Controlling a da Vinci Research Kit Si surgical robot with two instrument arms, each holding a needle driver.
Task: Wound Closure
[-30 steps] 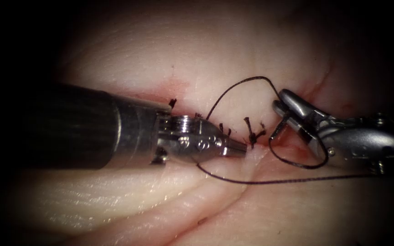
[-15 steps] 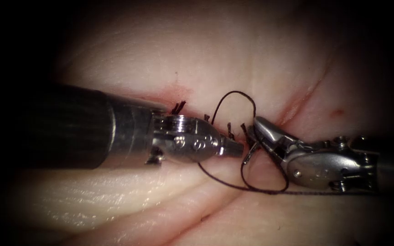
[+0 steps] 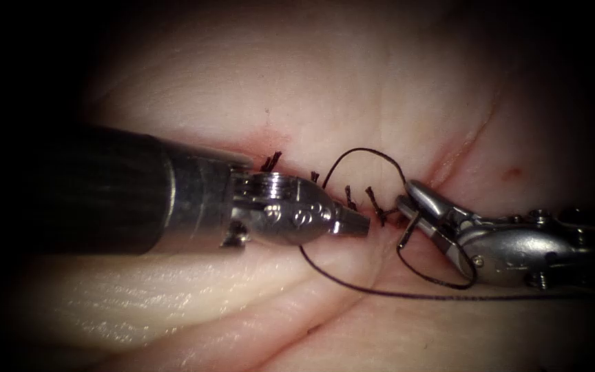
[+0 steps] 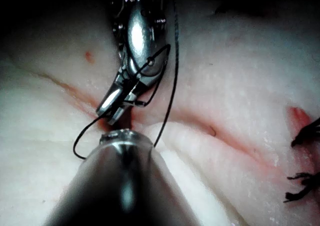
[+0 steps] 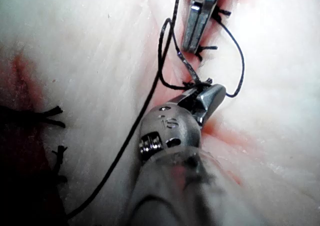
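Observation:
My left tool lies along the cut in the tissue with its jaws shut at the last stitch; I see nothing between them. Dark thread arcs over its tip and runs under its wrist, so it loops around the tool. My right tool sits just right of that stitch, jaws shut on the thread, with a dark loop hanging below them. The right wrist view shows the right tool clamped on the thread and the left tool's closed jaws beyond it. I see no needle.
Several tied stitches with cut ends of thread line the cut left of the tools. Red fluid stains the tissue along it. A long strand trails off to the right below the right tool. A tissue fold bulges in front.
The right tool swung left and down toward the left tool's tip, shrinking the loop, then drew back a little to the right. The left tool hardly moved.

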